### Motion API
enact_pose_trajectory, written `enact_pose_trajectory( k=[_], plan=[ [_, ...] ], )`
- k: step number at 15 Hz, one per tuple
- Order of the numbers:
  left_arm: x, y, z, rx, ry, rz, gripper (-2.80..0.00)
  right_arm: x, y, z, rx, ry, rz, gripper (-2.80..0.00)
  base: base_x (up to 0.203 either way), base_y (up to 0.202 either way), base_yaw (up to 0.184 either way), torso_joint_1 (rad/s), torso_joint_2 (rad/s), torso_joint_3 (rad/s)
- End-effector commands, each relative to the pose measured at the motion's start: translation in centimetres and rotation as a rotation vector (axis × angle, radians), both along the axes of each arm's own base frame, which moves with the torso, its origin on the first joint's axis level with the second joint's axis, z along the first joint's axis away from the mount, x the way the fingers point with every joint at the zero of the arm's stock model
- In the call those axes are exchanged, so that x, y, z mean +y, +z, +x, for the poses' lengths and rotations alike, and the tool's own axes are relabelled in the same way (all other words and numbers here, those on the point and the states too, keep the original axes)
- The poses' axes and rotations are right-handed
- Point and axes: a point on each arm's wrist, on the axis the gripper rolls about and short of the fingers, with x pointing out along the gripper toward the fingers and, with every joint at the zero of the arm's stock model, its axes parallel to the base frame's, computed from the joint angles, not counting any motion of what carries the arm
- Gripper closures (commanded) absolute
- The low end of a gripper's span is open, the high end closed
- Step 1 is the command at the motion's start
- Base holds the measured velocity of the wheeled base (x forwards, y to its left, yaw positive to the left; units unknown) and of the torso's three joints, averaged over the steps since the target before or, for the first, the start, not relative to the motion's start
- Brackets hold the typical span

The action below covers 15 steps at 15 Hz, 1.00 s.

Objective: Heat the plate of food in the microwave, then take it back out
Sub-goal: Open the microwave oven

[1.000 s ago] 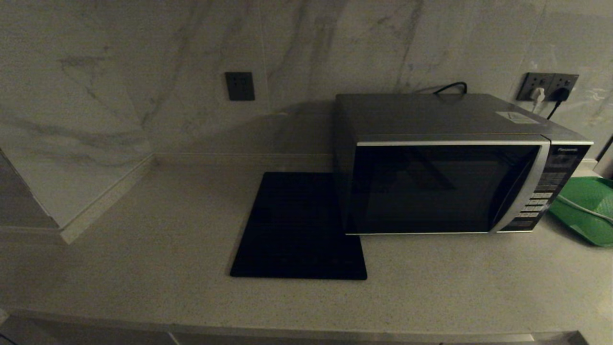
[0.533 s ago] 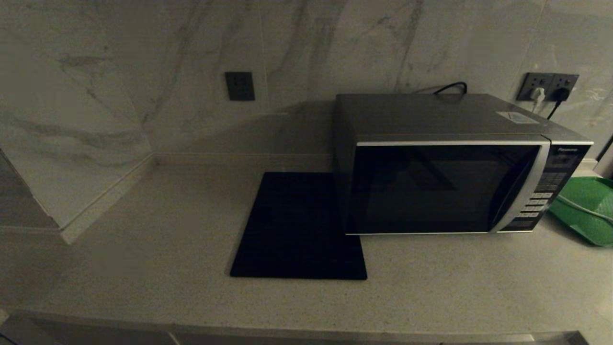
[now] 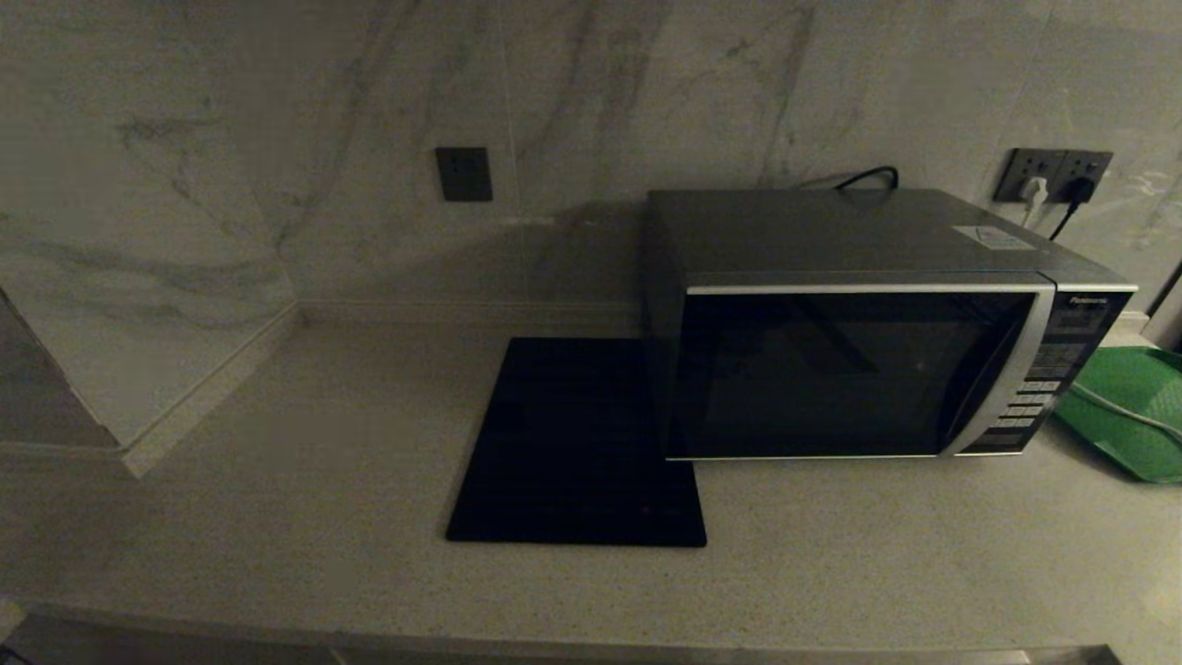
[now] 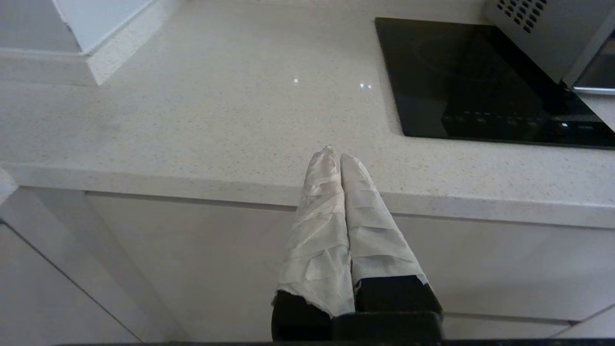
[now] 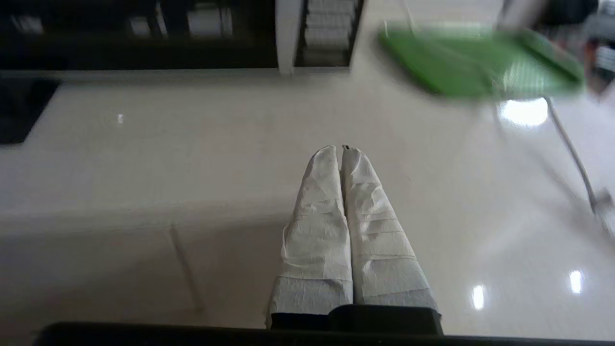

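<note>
A pale stone counter [image 3: 277,517] ran along a marble-patterned wall. The microwave [image 3: 868,323] stood on it toward the robot's right, backed against the wall, probably so its cable could reach the wall socket [image 3: 1053,174] behind it. Its dark glass door was shut. A flat black square cooktop [image 3: 577,443] lay just beside its left side, and a green tray [image 3: 1131,411] lay beyond its button panel, at the right edge of the head view. The plate of food appeared in no view; whether it sat behind the dark door could not be told.

Neither arm showed in the head view. The left gripper [image 4: 335,156] hung low by the counter's front edge, its wrapped fingers pressed together and empty. The right gripper [image 5: 338,150] pointed over the bare counter toward the tray, fingers likewise together, holding nothing.
</note>
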Motion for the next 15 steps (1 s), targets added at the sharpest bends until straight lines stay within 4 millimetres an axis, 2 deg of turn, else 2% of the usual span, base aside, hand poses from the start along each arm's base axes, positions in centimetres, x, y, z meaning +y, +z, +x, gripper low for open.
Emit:
enact_pose_trajectory(
  k=[1, 3, 7, 12, 15],
  plan=[
    [0.00, 0.00, 0.00, 0.000, 0.000, -0.001, 0.00, 0.13, -1.30, 1.14, -0.068, 0.060, -0.036, 0.00, 0.000, 0.000, 0.000, 0.000, 0.00, 0.000],
    [0.00, 0.00, 0.00, 0.000, 0.000, -0.001, 0.00, 0.36, -1.34, 1.01, -0.029, 0.167, -0.042, 0.00, 0.000, 0.000, 0.000, 0.000, 0.00, 0.000],
    [0.00, 0.00, 0.00, 0.000, 0.000, -0.001, 0.00, 0.59, -1.52, 0.95, -0.003, 0.268, -0.019, 0.00, 0.000, 0.000, 0.000, 0.000, 0.00, 0.000],
    [0.00, 0.00, 0.00, 0.000, 0.000, -0.001, 0.00, 0.57, -2.10, 1.12, 0.001, 0.256, 0.116, 0.00, 0.000, 0.000, 0.000, 0.000, 0.00, 0.000],
    [0.00, 0.00, 0.00, 0.000, 0.000, -0.001, 0.00, 0.56, -2.07, 1.10, 0.002, 0.251, 0.119, 0.00, 0.000, 0.000, 0.000, 0.000, 0.00, 0.000]
  ],
)
